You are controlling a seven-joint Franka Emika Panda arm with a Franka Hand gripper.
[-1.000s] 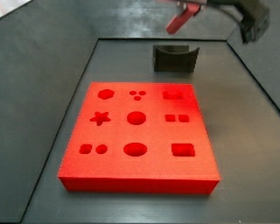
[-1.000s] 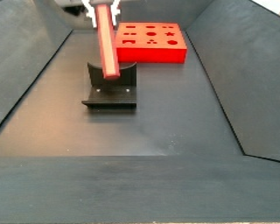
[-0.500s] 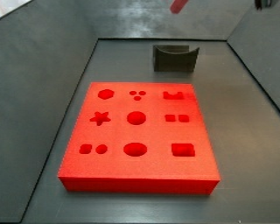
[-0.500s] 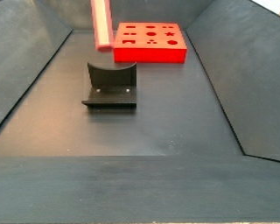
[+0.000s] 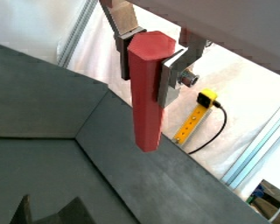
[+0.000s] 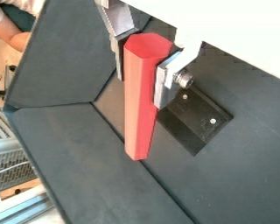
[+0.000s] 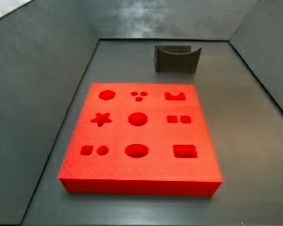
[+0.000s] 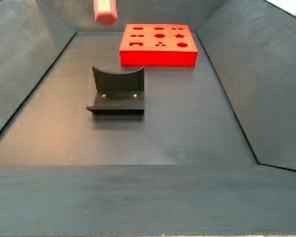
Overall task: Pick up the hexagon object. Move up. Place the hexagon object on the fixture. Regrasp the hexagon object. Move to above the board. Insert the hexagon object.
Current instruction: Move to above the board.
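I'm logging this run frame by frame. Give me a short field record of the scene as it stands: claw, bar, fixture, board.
claw: shut on the hexagon object, raised high, out of frame in both side views
hexagon object: upright between the fingers, gripped near its top; only its lower tip shows in a side view
fixture: on the floor, notch empty
board: flat on the floor, recesses all empty

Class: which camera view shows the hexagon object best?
Both wrist views: the hexagon object shows full length, clamped at its top in the gripper. A side view shows only its lower tip; the other side view misses it.
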